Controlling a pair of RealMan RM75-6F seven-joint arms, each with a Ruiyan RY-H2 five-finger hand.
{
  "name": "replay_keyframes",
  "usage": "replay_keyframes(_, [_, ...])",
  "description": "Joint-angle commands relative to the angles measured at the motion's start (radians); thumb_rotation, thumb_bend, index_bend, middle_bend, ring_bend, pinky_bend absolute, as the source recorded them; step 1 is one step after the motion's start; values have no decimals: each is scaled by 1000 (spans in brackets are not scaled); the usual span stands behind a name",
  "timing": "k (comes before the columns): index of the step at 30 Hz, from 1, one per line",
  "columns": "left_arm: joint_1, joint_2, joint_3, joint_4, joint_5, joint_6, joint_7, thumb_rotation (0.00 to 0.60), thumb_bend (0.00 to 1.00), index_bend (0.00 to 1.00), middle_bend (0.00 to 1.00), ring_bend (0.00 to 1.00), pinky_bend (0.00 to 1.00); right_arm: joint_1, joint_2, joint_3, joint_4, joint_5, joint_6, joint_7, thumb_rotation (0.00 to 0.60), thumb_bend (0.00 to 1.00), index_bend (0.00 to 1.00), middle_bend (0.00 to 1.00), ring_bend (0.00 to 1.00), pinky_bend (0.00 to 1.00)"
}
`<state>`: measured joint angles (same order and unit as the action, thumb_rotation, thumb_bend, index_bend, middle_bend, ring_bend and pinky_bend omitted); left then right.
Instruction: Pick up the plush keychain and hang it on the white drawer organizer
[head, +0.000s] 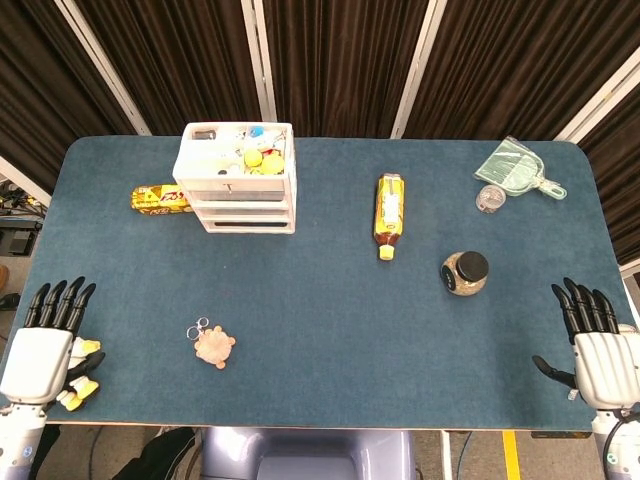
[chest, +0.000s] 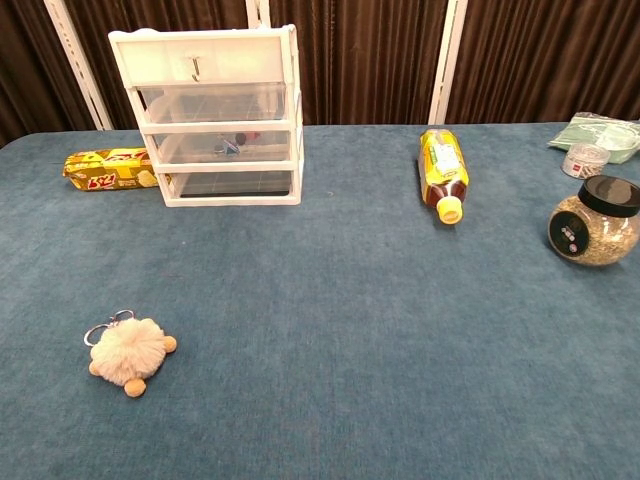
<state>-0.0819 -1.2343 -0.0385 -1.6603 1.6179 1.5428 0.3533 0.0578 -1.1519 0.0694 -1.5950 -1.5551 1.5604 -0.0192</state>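
Note:
The plush keychain (head: 214, 346) (chest: 129, 351), a tan fuzzy ball with small feet and a metal ring, lies on the blue table near the front left. The white drawer organizer (head: 237, 180) (chest: 215, 115) stands at the back left, with a small hook on its top front. My left hand (head: 43, 346) is at the table's front left corner, well left of the keychain, fingers straight and apart, holding nothing. My right hand (head: 596, 345) is at the front right corner, also spread and empty. Neither hand shows in the chest view.
A yellow snack pack (head: 160, 199) lies left of the organizer. A yellow-capped bottle (head: 389, 213) lies on its side mid-table. A black-lidded jar (head: 464, 273) stands to the right; a green dustpan (head: 518, 170) and a small container (head: 490, 198) sit at the back right.

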Motion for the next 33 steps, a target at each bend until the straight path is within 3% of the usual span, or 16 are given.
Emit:
replay_keyframes(1, [-41, 0, -36, 0, -23, -43, 33, 600, 46, 242, 637, 512, 461, -1, 0, 0, -1, 0, 2, 1, 600, 5, 0, 0, 0, 0])
replay_keyframes(4, [-87, 8, -68, -23, -88, -126, 72, 600, 65, 339, 839, 682, 623, -1, 2, 1, -2, 1, 2, 4, 600, 5, 0, 0, 0, 0])
replay_keyframes(7, [-129, 15, -94, -54, -153, -205, 107, 600, 111, 404, 966, 798, 706, -1, 2, 2, -2, 1, 1, 6, 600, 6, 0, 0, 0, 0])
replay_keyframes(9, [-171, 19, -120, -88, -225, -277, 146, 600, 164, 430, 996, 839, 737, 0, 2, 3, 1, 3, -1, 8, 600, 6, 0, 0, 0, 0])
replay_keyframes(15, [-272, 13, -165, -140, -408, -424, 249, 600, 232, 444, 1000, 868, 762, 0, 3, 5, 3, 9, -4, 15, 600, 6, 0, 0, 0, 0])
replay_keyframes(22, [-367, -23, -161, -134, -573, -522, 354, 600, 255, 440, 1000, 868, 762, 2, 3, 7, 4, 16, -10, 22, 600, 6, 0, 0, 0, 0])
replay_keyframes(33, [-438, -136, -87, -54, -581, -552, 395, 600, 253, 465, 1000, 868, 762, 0, 7, 11, 2, 23, -10, 30, 600, 8, 0, 0, 0, 0])
